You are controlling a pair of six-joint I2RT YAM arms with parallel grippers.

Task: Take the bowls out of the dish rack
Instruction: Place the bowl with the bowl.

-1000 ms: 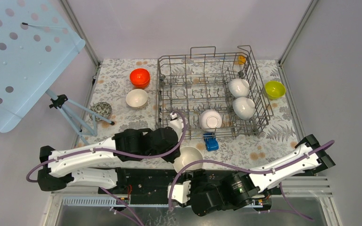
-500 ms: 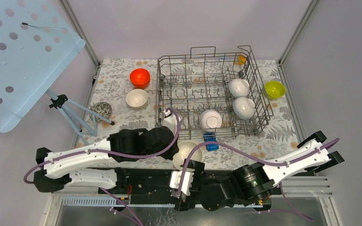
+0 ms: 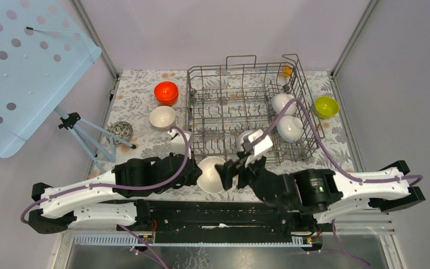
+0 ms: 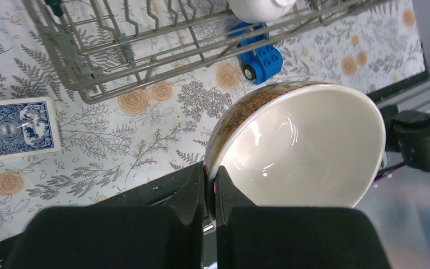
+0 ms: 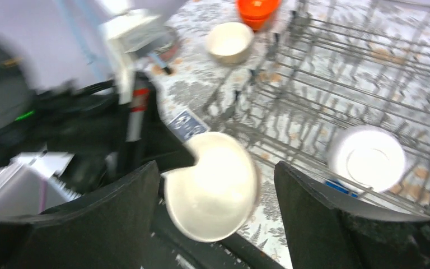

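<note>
A beige bowl (image 4: 302, 145), patterned brown outside, hangs tilted above the tabletop (image 3: 140, 101), just in front of the near-left corner of the dish rack (image 3: 190, 106), so it is already out of the wires. The left pincer (image 4: 210, 179) is clamped on its rim, one finger inside and one outside. That pinch suits a thin wall and leaves the rest of the bowl free. The right pincer (image 5: 217, 168) faces the bowl's hollow with jaws spread wide, holding nothing. It looks set to take a handover, or to be bound for the rack. Three white bowls (image 3: 284, 103) lean among the tines in the rack's right and near parts. Left of the rack an orange-red bowl (image 3: 166, 92) and a pale bowl (image 3: 162, 116) rest upright. A yellow-green one (image 3: 326, 106) sits to the right of it.
</note>
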